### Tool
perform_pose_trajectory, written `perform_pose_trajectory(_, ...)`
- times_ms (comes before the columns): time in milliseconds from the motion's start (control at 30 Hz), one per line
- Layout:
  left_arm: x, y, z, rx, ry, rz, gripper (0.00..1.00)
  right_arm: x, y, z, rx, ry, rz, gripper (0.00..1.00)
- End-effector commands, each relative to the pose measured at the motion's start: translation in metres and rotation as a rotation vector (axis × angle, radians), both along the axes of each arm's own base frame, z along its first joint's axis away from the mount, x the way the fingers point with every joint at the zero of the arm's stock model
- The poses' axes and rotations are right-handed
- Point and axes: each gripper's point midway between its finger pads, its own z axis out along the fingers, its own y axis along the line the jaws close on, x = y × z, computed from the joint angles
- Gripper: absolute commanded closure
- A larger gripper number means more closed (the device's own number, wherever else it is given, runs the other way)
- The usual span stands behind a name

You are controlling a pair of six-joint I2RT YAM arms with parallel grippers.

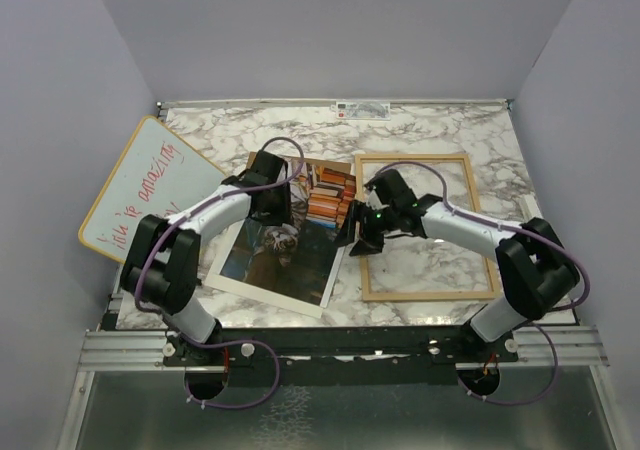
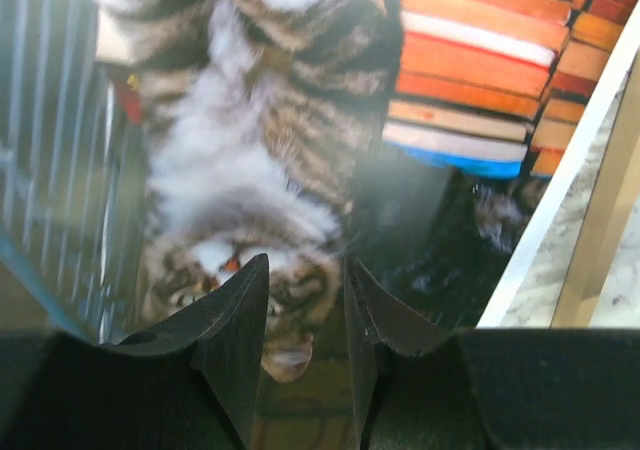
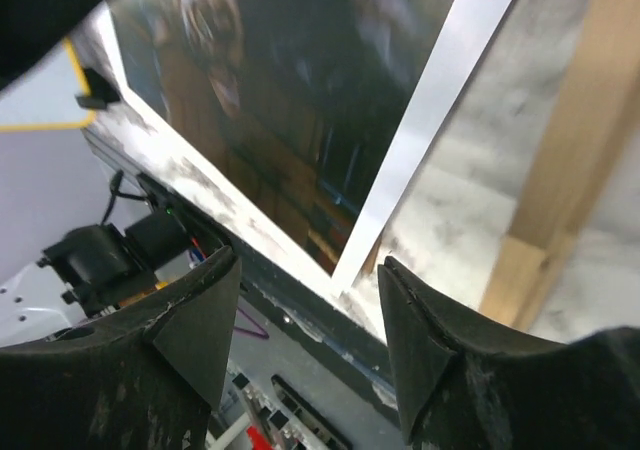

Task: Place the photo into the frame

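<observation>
The photo [image 1: 275,260] is lying face up and askew on the counter [image 1: 260,130], just left of the frame [image 1: 428,157]. The left pincer [image 2: 305,265] is hovering low over the cat, jaws narrowly apart, gripping nothing. The right pincer [image 3: 310,260] is gaping wide, straddling the photo's white right edge.

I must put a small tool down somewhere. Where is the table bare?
Bare: the far marble strip behind photo and frame. Crowded: the middle, where the left claw and the right claw are at the photo.
</observation>
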Motion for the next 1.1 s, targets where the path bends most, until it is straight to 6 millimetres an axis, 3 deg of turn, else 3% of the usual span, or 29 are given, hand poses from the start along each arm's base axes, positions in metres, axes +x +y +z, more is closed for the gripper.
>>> perform_pose_trajectory(0, -0.028, 0.016, 0.01, 0.012, -0.023, 0.067, 0.62, -0.038, 0.02, -0.013, -0.042, 0.074, -0.055, 0.38)
perform_pose_trajectory(100, -0.049, 0.022, 0.002, 0.007, 0.002, 0.1, 0.61, -0.063, 0.029, -0.025, -0.106, 0.104, -0.084, 0.38)
perform_pose_trajectory(333, -0.069, 0.038, -0.021, 0.055, 0.026, 0.147, 0.64, -0.112, 0.042, -0.043, -0.197, 0.139, -0.192, 0.35)
perform_pose_trajectory(500, -0.084, 0.052, -0.041, 0.112, 0.066, 0.181, 0.68, -0.134, 0.057, -0.063, -0.243, 0.125, -0.251, 0.33)
perform_pose_trajectory(600, -0.092, 0.057, -0.049, 0.131, 0.088, 0.194, 0.68, -0.134, 0.064, -0.075, -0.252, 0.07, -0.296, 0.33)
perform_pose_trajectory(800, -0.1, 0.06, -0.057, 0.173, 0.128, 0.201, 0.68, -0.125, 0.058, -0.097, -0.303, 0.042, -0.407, 0.33)
perform_pose_trajectory(1067, -0.107, 0.061, -0.062, 0.204, 0.156, 0.192, 0.68, -0.106, 0.048, -0.09, -0.268, -0.042, -0.501, 0.33)
